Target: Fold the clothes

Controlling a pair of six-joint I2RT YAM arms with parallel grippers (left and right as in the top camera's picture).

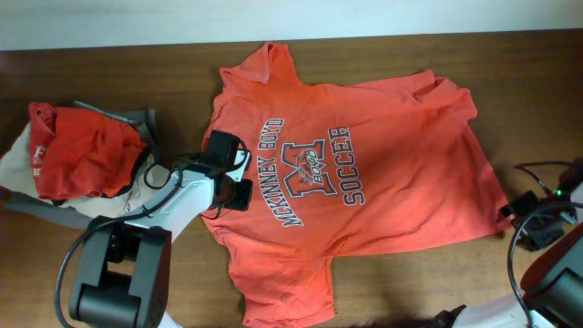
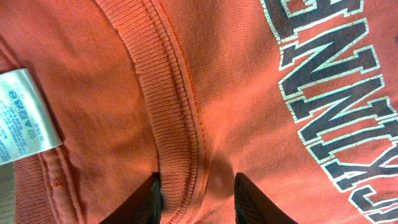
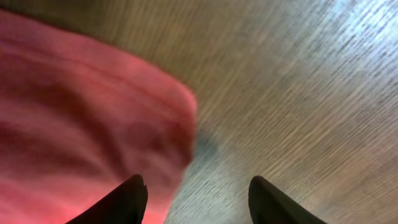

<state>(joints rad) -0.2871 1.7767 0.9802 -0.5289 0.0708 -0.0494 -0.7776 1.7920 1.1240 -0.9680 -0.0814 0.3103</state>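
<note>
The clothes are one orange-red T-shirt (image 1: 392, 155), spread flat on the wooden table (image 1: 91, 73) with its navy-and-white soccer print up and its collar to the left. My left gripper (image 1: 235, 173) sits at that collar. In the left wrist view its fingers (image 2: 198, 199) pinch the ribbed collar band (image 2: 168, 106), which bunches between them, next to a white care label (image 2: 22, 118). My right gripper (image 1: 519, 211) is at the shirt's right hem corner. In the right wrist view it (image 3: 198, 199) stands open, with the shirt's edge (image 3: 81, 118) by the left finger and bare wood (image 3: 298, 81) between the fingers.
A heap of other garments lies at the left edge: a red one (image 1: 82, 150) on top of a pale beige one (image 1: 18, 164). Cables (image 1: 547, 173) loop by the right arm. The left arm's base (image 1: 118, 264) stands at the front left.
</note>
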